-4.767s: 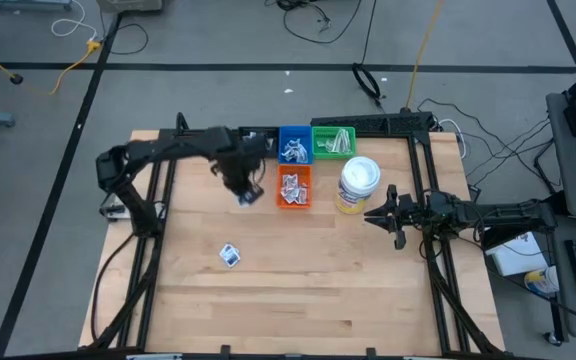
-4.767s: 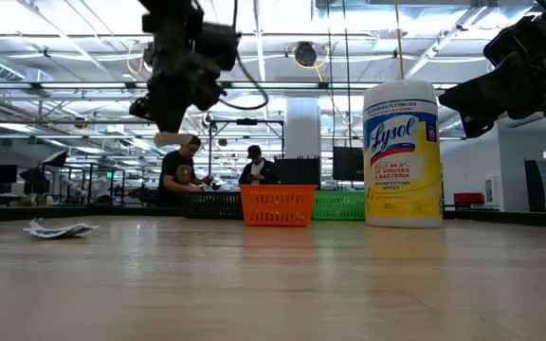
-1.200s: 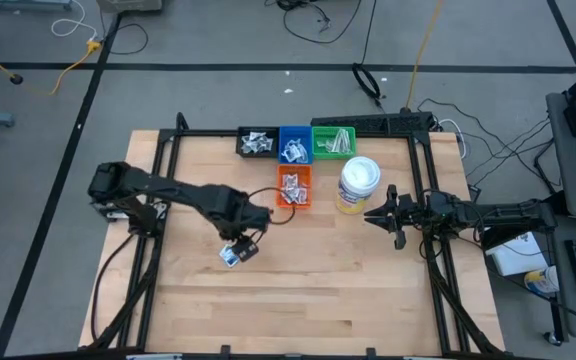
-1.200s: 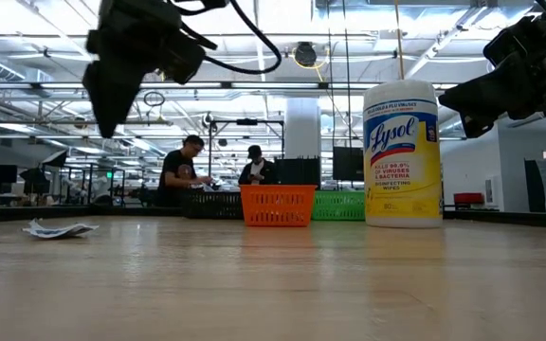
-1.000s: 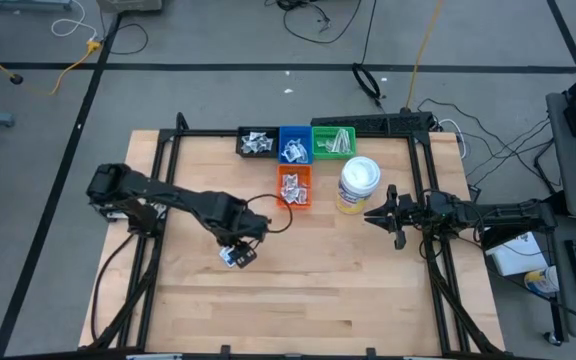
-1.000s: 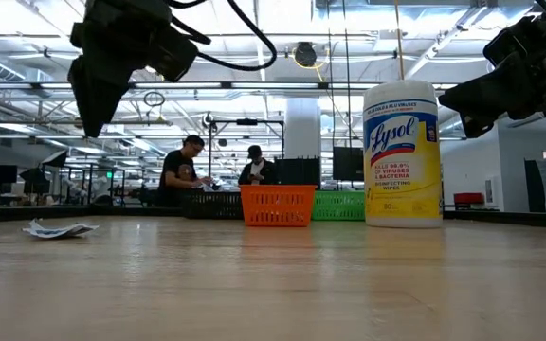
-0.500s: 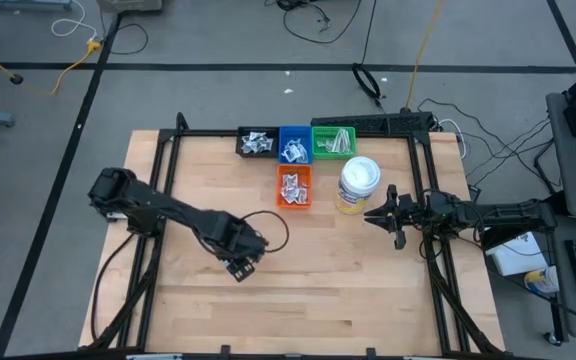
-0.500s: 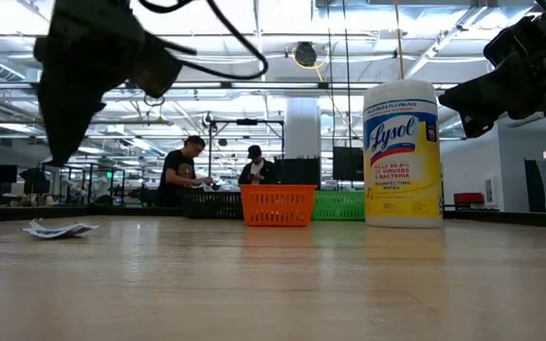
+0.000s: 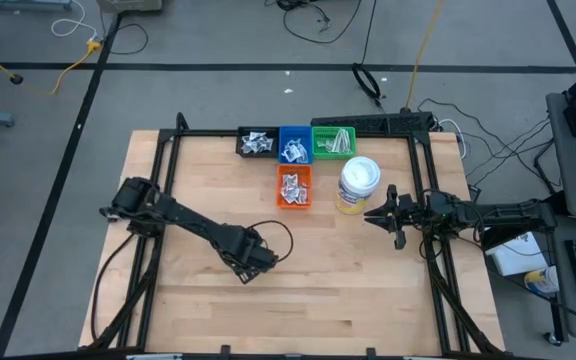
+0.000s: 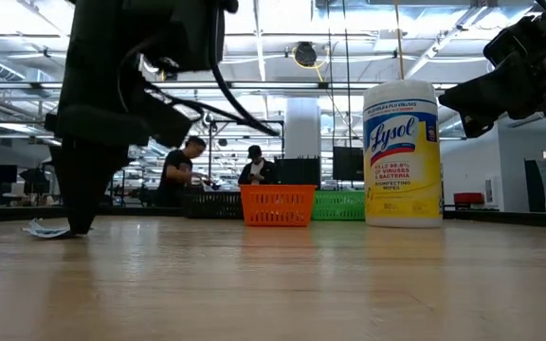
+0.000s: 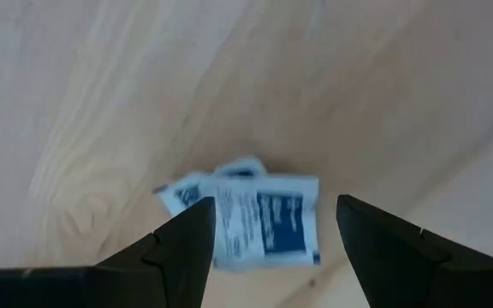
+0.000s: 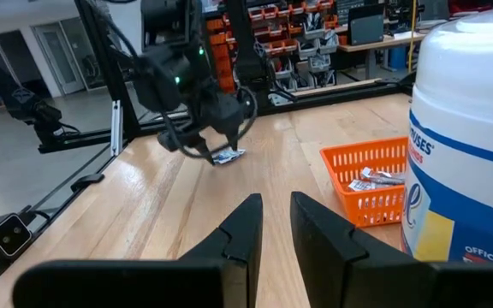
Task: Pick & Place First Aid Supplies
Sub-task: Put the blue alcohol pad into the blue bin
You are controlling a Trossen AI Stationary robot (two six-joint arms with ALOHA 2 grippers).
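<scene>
Down over the loose packets (image 11: pixel 251 218) lying mid-worktop toward the left edge, left gripper (image 11: pixel 268 248) jaws wide astride them, pick step in hand, a squeeze looking next; right gripper (image 12: pixel 276 224) jaws narrow, idle near the right edge

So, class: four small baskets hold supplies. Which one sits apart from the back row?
The orange basket. The black, blue and green baskets line the far edge; the orange one sits nearer, beside the wipes canister.

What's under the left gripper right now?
Under the open left gripper, small white packets with blue print lie on the wooden table, one overlapping another. How many are stacked cannot be told, and in the high view the gripper covers them.
</scene>
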